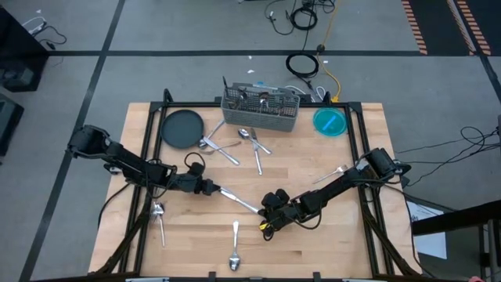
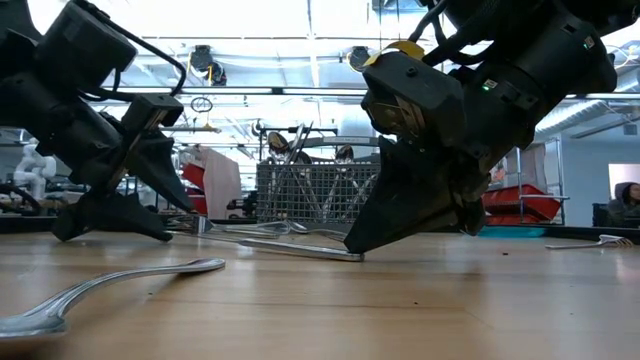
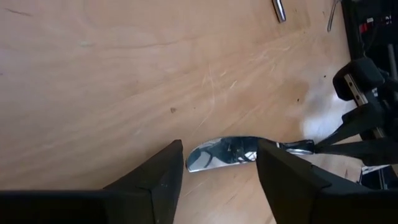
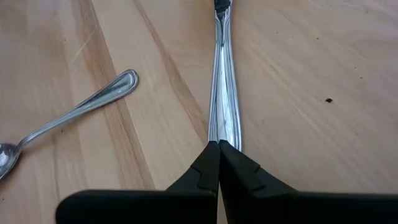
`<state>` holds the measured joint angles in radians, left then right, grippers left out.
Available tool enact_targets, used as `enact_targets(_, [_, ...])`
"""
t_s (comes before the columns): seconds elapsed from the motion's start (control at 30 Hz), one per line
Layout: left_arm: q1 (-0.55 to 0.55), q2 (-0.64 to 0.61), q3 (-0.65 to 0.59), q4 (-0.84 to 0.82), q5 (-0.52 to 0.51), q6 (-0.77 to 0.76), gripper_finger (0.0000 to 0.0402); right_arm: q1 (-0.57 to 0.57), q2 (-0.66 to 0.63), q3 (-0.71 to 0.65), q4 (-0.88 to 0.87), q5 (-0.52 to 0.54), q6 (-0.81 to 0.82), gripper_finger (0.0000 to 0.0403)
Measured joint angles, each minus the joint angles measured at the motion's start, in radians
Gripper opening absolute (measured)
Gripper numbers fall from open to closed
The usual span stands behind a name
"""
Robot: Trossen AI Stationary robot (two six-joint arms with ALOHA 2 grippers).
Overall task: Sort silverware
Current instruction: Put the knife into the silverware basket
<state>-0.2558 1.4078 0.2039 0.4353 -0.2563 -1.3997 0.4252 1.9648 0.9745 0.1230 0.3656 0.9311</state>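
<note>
One piece of silverware (image 1: 239, 201) lies slanting across the table's middle between my two grippers. My right gripper (image 4: 219, 146) is shut on its handle end. My left gripper (image 3: 219, 149) is open, one finger on each side of the broad shiny end (image 3: 217, 154). I cannot tell whether those fingers touch it. In the low view the piece (image 2: 300, 250) sits at or just over the tabletop. Other silverware lies loose: a fork (image 1: 159, 219), a spoon (image 1: 235, 247) and several pieces (image 1: 250, 145) before the caddy. My right gripper pinches the handle's free end (image 4: 222, 134) between its two fingertips. The fingers slant down from the table's right side and lie along the handle, which runs straight away from them toward my left gripper. I cannot tell whether that end rests on the wood.
A grey wire-mesh caddy (image 1: 261, 110) with pieces standing in it is at the far middle. A dark round plate (image 1: 182, 128) is to its left and a teal dish (image 1: 329, 122) to its right. A fork (image 1: 333, 172) lies by my right arm and a spoon (image 4: 74, 115) near my right gripper.
</note>
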Motion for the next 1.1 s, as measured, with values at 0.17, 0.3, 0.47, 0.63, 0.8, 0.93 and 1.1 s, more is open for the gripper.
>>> enact_targets(0.17, [-0.001, 0.0, 0.0, 0.003, -0.019, -0.008, 0.0164, 0.0, 0.0, 0.0, -0.002, 0.0, -0.001, 0.0])
enact_targets(0.3, [-0.001, 0.001, 0.0, 0.005, -0.01, 0.01, 0.0145, 0.0, 0.0, 0.0, -0.003, 0.003, -0.001, 0.0])
enact_targets(0.47, [0.0, 0.004, 0.0, 0.012, -0.011, 0.029, 0.0141, 0.0, 0.0, 0.0, -0.003, 0.004, -0.001, 0.0])
enact_targets(0.63, [0.0, 0.005, -0.005, 0.043, 0.0, 0.07, 0.0118, -0.005, 0.0, 0.0, -0.005, 0.0, -0.009, 0.0])
enact_targets(0.8, [0.001, 0.006, -0.007, 0.054, 0.014, 0.091, 0.0076, -0.011, -0.001, -0.001, -0.006, -0.006, -0.01, 0.0])
enact_targets(0.93, [0.001, 0.007, -0.009, 0.069, 0.02, 0.107, 0.0037, -0.011, -0.002, -0.001, -0.01, -0.007, -0.01, 0.0])
enact_targets(1.1, [0.001, 0.007, -0.009, 0.081, 0.017, 0.122, 0.0007, -0.009, -0.002, -0.001, -0.011, -0.007, -0.01, 0.0])
